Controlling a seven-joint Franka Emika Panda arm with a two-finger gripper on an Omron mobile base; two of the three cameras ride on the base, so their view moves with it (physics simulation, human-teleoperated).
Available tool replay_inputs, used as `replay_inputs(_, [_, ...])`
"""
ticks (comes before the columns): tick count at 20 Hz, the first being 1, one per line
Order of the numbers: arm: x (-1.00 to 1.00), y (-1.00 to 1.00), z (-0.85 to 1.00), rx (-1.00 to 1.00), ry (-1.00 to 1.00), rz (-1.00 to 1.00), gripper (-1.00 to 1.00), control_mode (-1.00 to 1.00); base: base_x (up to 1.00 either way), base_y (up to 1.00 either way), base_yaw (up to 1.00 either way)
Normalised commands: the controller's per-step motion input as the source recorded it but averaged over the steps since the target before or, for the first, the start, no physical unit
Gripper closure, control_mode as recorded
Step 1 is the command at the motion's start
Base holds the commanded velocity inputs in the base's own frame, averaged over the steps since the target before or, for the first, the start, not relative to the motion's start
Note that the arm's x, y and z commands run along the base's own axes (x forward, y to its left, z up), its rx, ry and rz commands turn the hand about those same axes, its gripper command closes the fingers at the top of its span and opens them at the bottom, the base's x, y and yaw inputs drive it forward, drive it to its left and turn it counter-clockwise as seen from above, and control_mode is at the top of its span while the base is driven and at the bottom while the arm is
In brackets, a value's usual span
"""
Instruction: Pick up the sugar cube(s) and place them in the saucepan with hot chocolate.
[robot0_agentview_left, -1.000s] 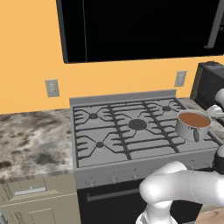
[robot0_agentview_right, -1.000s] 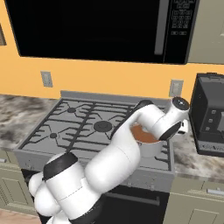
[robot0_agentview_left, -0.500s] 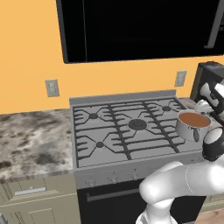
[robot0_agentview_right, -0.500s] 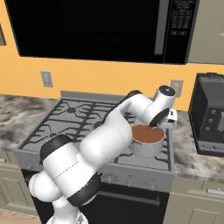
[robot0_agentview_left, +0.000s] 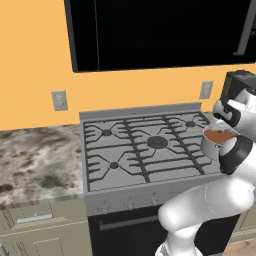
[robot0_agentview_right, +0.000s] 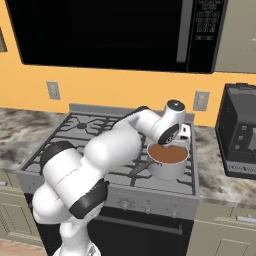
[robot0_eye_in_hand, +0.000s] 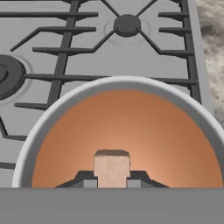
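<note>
The steel saucepan of brown hot chocolate sits on the stove's front right burner, also in the right base view and the left base view. My gripper hangs just above the liquid, over the pan's far side, shut on a pale sugar cube. In the right base view my hand hovers over the pan's far rim. The pan's handle points toward the stove's front left.
Black grates and burners cover the grey stove top. A dark appliance stands on the marble counter right of the stove. A black microwave hangs overhead.
My hand has swung from the counter right of the stove to a spot above the saucepan, and the arm has folded in closer. The saucepan has not moved.
</note>
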Motion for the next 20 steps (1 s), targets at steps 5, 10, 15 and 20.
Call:
replay_inputs(5, [0.00,0.00,-0.01,0.00,0.02,0.00,-1.00,-1.00,0.00,0.00,0.00])
replay_inputs(10, [0.00,0.00,0.00,0.00,0.00,0.00,-1.00,-1.00,0.00,0.00,0.00])
replay_inputs(15, [0.00,0.00,0.00,0.00,0.00,0.00,-1.00,-1.00,0.00,0.00,0.00])
replay_inputs(20, [-0.08,0.00,0.00,0.00,0.00,0.00,-1.00,-1.00,0.00,0.00,0.00])
